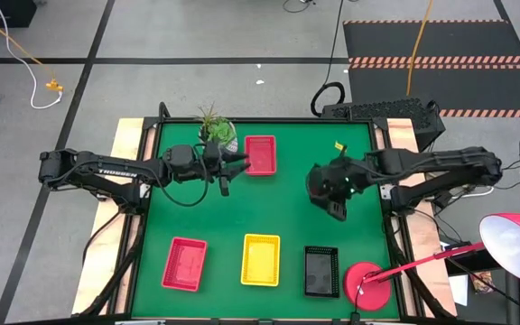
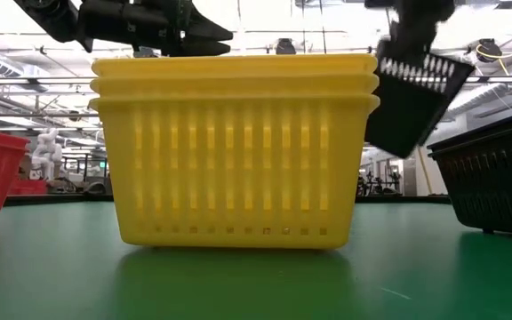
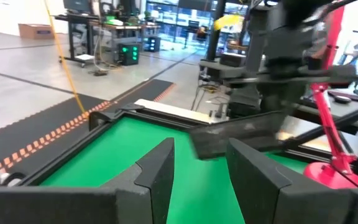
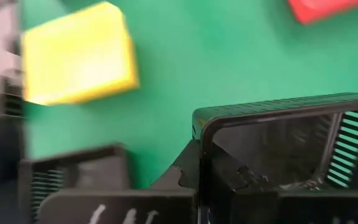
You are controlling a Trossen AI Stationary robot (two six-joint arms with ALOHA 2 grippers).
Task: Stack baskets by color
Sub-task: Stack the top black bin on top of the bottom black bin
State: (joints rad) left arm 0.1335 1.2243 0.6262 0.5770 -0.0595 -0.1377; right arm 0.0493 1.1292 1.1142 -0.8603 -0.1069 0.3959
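A black basket (image 2: 412, 102) hangs in the air right of the table's middle, with my right gripper (image 1: 335, 183) shut on it. Along the near edge stand a red basket (image 1: 184, 264), a stack of yellow baskets (image 1: 261, 259) and another black basket (image 1: 321, 271). A second red basket (image 1: 260, 153) rests on its base at the far middle. My left gripper (image 3: 197, 180) stands open and level just left of that far red basket, with nothing between its fingers. My right gripper holds the black basket by one wall just below the rim (image 4: 201, 134), slanting down from above. One finger (image 4: 182, 171) shows on the wall's outer side; the other shows on its inner side. The basket is lifted clear of the table and hangs tilted below the fingers.
A white plant pot (image 1: 217, 132) stands at the far edge beside my left gripper. A round red lamp base (image 1: 366, 280) sits at the near right corner, right of the black basket. Open green mat lies across the table's middle.
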